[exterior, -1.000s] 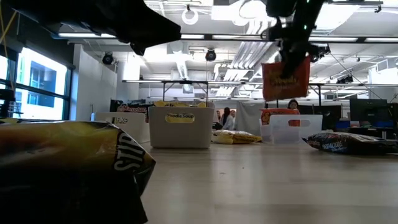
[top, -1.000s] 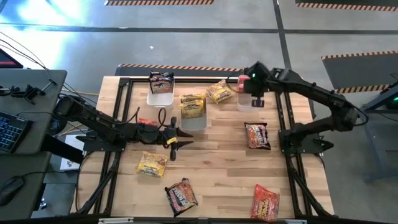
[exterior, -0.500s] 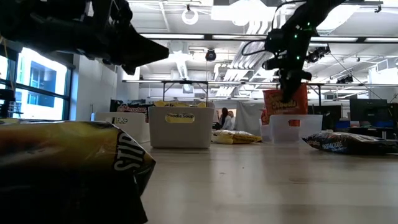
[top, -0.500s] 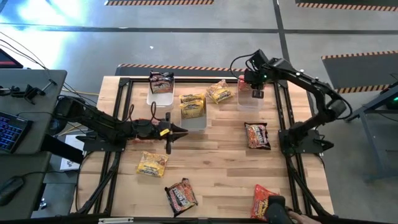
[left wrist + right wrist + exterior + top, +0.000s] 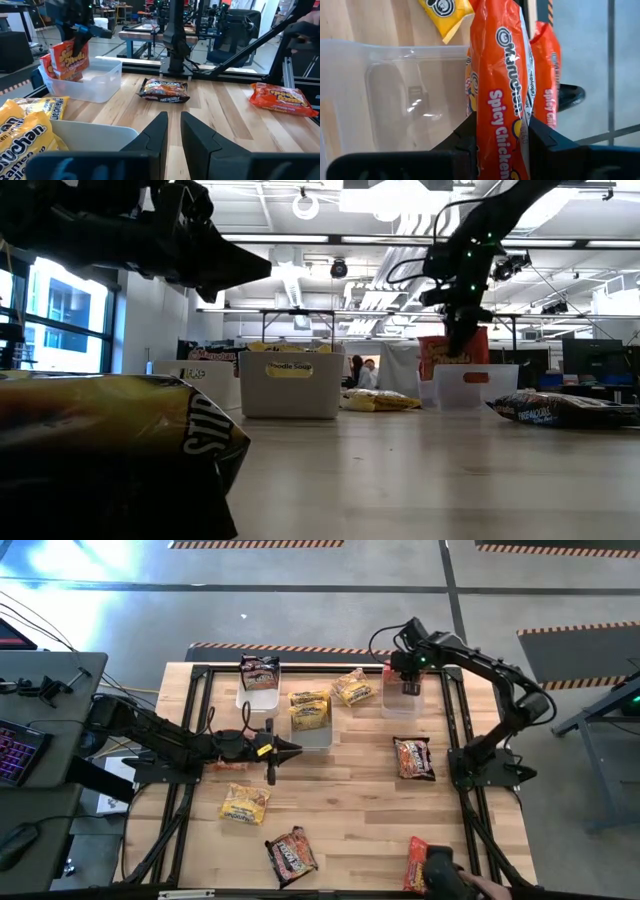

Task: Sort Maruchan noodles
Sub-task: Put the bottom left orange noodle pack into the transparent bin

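Your right gripper (image 5: 500, 145) clamps a red-orange packet (image 5: 500, 90) over the clear bin (image 5: 400, 700) at one o'clock; left gripper (image 5: 172, 132), nearly shut, holds nothing; six packets lie loose on the table (image 5: 350, 800)

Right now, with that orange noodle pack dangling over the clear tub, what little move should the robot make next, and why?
Probably lower a touch and let go. The right hand grips an orange Spicy Chicken packet upright, hanging into the clear bin where other orange packets already stand, so it looks like the right place. The left hand waits over the table's middle, holding nothing.
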